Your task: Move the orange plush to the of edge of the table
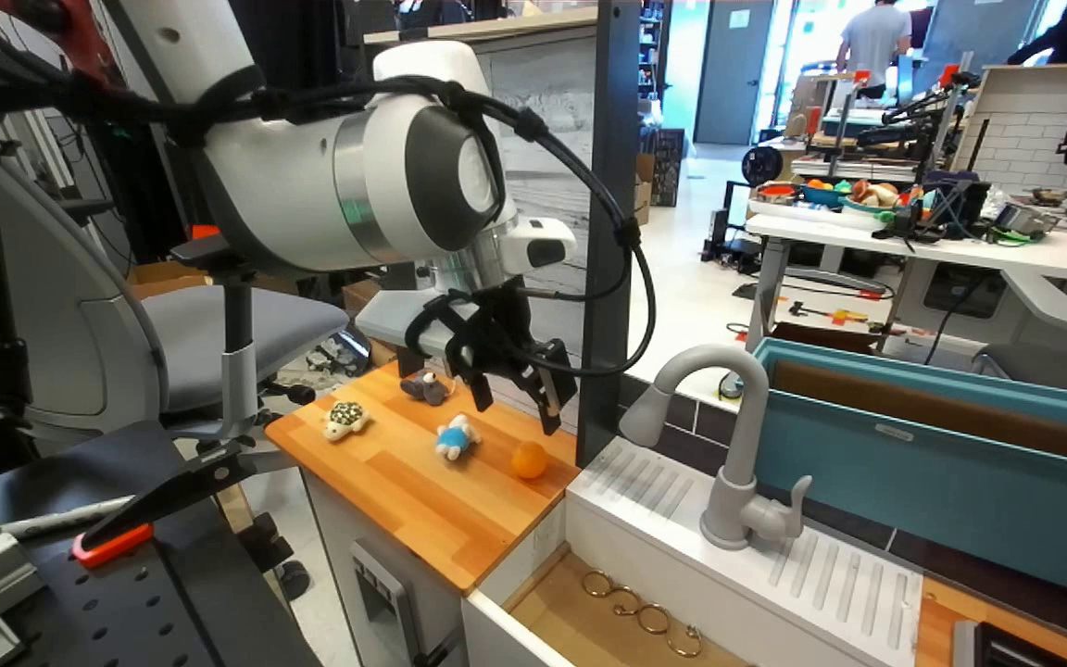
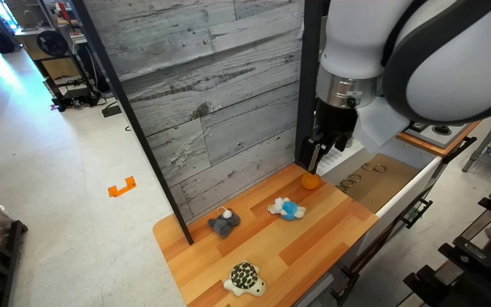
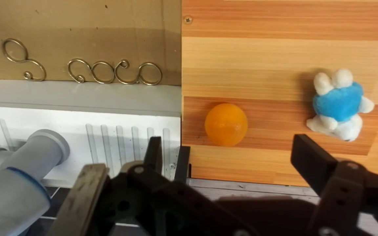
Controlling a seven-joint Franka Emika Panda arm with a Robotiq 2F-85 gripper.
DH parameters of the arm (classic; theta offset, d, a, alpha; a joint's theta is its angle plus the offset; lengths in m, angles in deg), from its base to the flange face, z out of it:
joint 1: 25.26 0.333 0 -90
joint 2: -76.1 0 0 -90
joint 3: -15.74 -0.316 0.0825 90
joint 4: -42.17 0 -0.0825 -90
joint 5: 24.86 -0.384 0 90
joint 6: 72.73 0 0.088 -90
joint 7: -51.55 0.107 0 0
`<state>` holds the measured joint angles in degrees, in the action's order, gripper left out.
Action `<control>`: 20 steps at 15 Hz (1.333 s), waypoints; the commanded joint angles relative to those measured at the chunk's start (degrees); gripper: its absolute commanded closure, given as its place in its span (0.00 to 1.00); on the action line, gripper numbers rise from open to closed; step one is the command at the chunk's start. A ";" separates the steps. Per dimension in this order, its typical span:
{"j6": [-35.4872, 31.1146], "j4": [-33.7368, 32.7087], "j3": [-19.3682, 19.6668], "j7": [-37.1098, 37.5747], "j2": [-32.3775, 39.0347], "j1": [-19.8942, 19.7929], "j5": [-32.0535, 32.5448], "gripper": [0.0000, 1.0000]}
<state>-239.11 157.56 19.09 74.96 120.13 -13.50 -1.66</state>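
Observation:
The orange plush is a smooth round orange lump on the wooden table. It sits near the corner between the grey wood-pattern wall and the white sink unit, as both exterior views show. In the wrist view the plush lies just right of the table's edge with the sink. My gripper is open and empty, above the table and close to the wall. In the wrist view the gripper's fingers stand wide apart, with the plush ahead of the gap between them, not touching.
A blue-and-white plush lies beside the orange plush. A grey mouse plush and a turtle plush lie farther along the table. The wall panel borders the table. The sink unit carries a grey faucet.

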 commanded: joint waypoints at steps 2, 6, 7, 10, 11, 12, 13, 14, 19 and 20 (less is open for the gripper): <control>1.18 -5.72 -0.69 -8.19 5.30 0.43 -8.25 0.00; 2.87 -9.45 -1.25 -12.02 8.93 -0.05 -12.27 0.00; 3.21 -10.27 -1.02 -12.48 9.69 0.06 -12.78 0.00; 4.08 -12.40 -1.06 -13.63 11.47 0.02 -13.94 0.00; 4.59 -13.04 -1.24 -13.91 11.87 -0.10 -14.06 0.00; 5.29 -13.78 -1.55 -14.33 12.26 -0.39 -14.28 0.00; 5.88 -14.46 -1.70 -14.57 12.62 -0.42 -14.58 0.00; 6.43 -15.26 -1.81 -14.80 13.03 -0.47 -14.79 0.00; 9.02 -17.76 -1.88 -15.71 14.38 -1.43 -14.65 0.26; 9.06 -18.00 -1.70 -15.95 14.51 -1.52 -14.46 0.35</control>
<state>-232.19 143.46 17.66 62.42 132.81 -13.31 -14.36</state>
